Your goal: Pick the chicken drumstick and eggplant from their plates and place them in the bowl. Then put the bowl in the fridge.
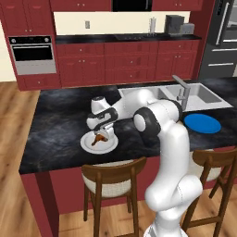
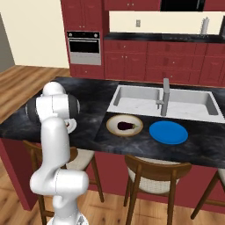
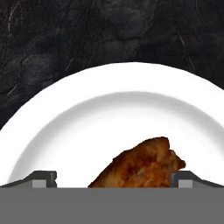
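The two-finger dark gripper [image 3: 112, 180] hangs spread wide just above the small golden-brown chicken drumstick [image 3: 141, 164], which lies on the round flat white plate [image 1: 88, 143]. Farther along the black stone counter [image 2: 94, 94], the dark purple eggplant [image 2: 125, 126] sits in the tan-rimmed bowl [image 2: 110, 125], beside the bright blue plate [image 2: 168, 132].

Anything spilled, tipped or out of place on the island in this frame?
Nothing stands out. The chicken drumstick lies on the white plate between the open gripper's fingers; the eggplant sits in the bowl beside the bare blue plate.
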### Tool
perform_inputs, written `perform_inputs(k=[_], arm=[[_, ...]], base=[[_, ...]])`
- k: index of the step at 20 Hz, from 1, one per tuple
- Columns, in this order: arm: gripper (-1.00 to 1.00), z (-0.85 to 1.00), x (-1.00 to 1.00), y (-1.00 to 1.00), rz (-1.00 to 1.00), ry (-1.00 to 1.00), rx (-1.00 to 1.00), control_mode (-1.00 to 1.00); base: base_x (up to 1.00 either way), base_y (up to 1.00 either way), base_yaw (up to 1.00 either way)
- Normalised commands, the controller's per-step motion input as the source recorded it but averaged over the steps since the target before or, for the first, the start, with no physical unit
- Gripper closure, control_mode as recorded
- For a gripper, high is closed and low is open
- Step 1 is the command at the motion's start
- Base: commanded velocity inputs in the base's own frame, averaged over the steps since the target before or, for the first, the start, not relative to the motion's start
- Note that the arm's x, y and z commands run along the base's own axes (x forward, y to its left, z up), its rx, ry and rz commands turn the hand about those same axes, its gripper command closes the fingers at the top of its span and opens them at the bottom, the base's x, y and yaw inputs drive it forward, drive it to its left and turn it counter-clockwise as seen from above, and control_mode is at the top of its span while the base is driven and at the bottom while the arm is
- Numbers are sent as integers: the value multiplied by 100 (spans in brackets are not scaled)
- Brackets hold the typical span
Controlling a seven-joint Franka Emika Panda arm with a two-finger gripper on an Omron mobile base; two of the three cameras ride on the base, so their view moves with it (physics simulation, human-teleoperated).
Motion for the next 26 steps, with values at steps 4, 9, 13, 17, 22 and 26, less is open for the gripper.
perform_inputs(k=[4, 9, 13, 17, 22, 26], arm=[[100, -47, -25, 12, -6, 0, 0, -100], [100, -39, -26, 4, -2, 0, 0, -100], [100, -5, -27, -2, 0, -2, 1, -100], [100, 37, -23, -5, 0, 0, 4, -100], [100, 55, -25, -14, 7, 6, 9, -100], [100, 48, -22, -35, 10, 1, 5, -100]], base=[[0, 0, 0], [0, 0, 0], [0, 0, 0], [0, 0, 0], [0, 0, 0], [0, 0, 0]])
